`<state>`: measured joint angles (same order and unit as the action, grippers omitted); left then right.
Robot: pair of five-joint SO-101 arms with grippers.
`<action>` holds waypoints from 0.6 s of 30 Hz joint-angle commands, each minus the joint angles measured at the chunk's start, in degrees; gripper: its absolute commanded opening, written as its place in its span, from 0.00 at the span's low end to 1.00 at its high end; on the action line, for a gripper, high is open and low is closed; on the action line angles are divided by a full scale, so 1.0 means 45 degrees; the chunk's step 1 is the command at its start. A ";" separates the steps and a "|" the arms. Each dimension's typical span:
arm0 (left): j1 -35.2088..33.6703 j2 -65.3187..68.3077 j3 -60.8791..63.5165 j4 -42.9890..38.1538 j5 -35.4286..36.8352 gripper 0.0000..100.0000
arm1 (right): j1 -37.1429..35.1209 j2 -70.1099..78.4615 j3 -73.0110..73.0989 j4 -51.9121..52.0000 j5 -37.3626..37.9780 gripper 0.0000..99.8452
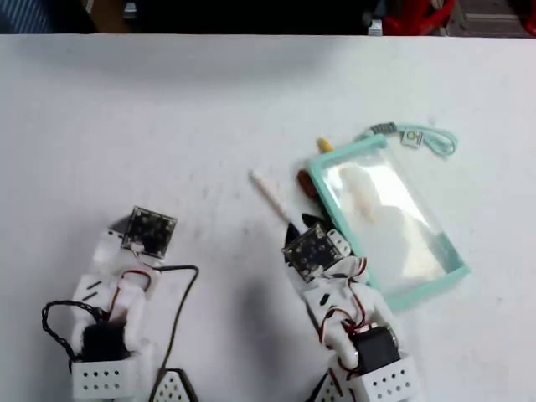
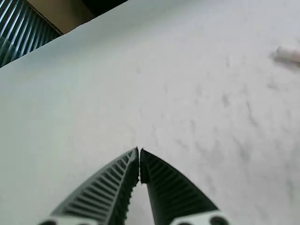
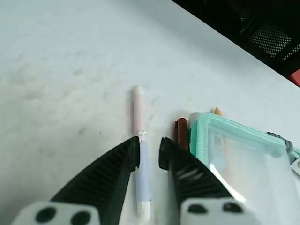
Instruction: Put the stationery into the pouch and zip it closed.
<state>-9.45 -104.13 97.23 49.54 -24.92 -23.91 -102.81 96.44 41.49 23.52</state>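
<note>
Near the table's [image 1: 167, 109] left front edge, the left gripper [image 2: 139, 159]: tips pressed together, nothing between, above bare surface. Farther right, the right gripper [image 3: 148, 152], low over the table with a narrow gap between its jaws. In that gap, the lavender part of a pen [image 3: 139, 108], flat on the table, pink end away from the arm; cannot tell whether either finger touches it. Just beside the pen, a brown stick [image 3: 181, 131], close against the mint edge of the pouch [image 3: 234, 154]. At the pouch's far corner, an orange tip [image 3: 217, 111]. From above, pouch [image 1: 402, 243] flat and slanted on the table's right half, clear face up, strap [image 1: 427, 138] off its far end.
</note>
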 commanded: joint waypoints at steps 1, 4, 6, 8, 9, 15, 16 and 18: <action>-0.0107 -0.0127 -0.0293 -0.0020 -0.0098 0.02 | 0.0107 -0.0068 0.0098 0.0088 0.0039 0.14; -0.0147 -0.0127 -0.0293 -0.0020 -0.0078 0.02 | 0.0361 -0.0068 0.0098 0.0088 -0.0664 0.20; -0.0147 -0.0127 -0.0293 0.0000 -0.0059 0.02 | 0.0752 -0.0088 0.0098 -0.0010 -0.0977 0.22; -0.0107 -0.0127 -0.0293 0.0000 -0.0020 0.02 | 0.0889 -0.0088 0.0098 -0.0010 -0.0899 0.22; -0.0107 -0.0127 -0.0293 0.0000 -0.0020 0.02 | 0.0908 -0.0088 0.0098 -0.0010 -0.0801 0.21; -0.0088 -0.0127 -0.0274 0.0000 0.0020 0.02 | 0.0908 -0.0088 0.0098 -0.0010 -0.0293 0.06; -0.0088 -0.0127 -0.0274 0.0020 0.0020 0.02 | 0.0908 -0.0088 0.0098 -0.0010 -0.0293 0.08; -0.0088 -0.0127 -0.0274 0.0078 0.0000 0.02 | 0.0908 -0.0088 0.0098 -0.0010 -0.0293 0.08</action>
<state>-9.63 -104.13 97.23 49.54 -24.92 -20.40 -102.81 96.44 41.58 21.76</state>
